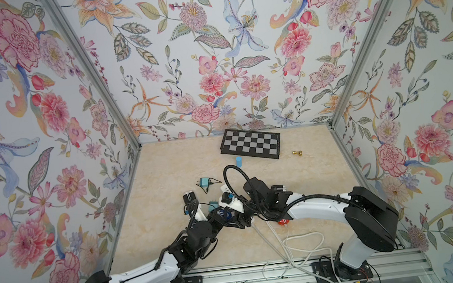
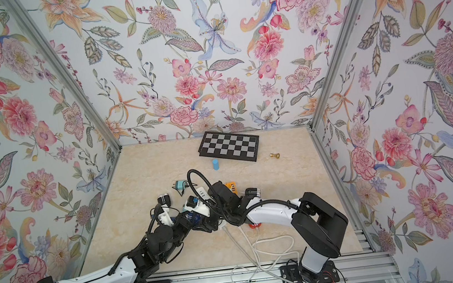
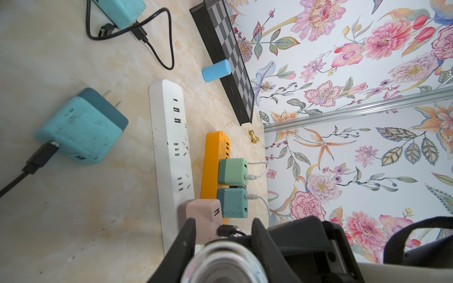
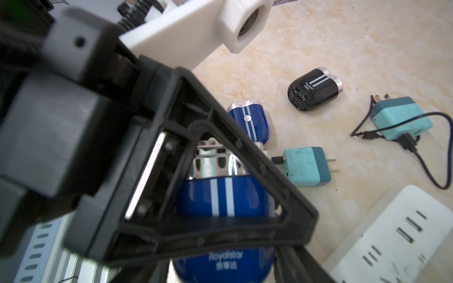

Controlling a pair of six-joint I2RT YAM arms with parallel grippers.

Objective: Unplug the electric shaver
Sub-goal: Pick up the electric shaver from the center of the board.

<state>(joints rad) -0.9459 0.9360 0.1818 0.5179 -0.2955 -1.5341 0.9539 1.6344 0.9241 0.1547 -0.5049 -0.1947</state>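
Observation:
A blue electric shaver [image 4: 225,201] with white stripes is held well above the table by my left gripper; in a top view only a sliver of blue [image 1: 225,214] shows. My left gripper [image 3: 223,232] is shut on its silver head [image 3: 225,264]. My right gripper [image 4: 221,247] is opening around the lower body. A black cable plug [image 3: 226,230] sits in a pink adapter [image 3: 203,215] on the white power strip [image 3: 171,147]. The rest of that cable is hidden behind the shaver.
Loose on the table are a black shaver [image 4: 315,89], a second blue shaver [image 4: 248,120], and two teal adapters [image 4: 306,166] [image 4: 402,120]. An orange strip [image 3: 213,159] carries two plugged adapters. Farther back are a chessboard [image 1: 250,147], a blue cylinder [image 1: 239,161] and a brass piece [image 1: 297,153].

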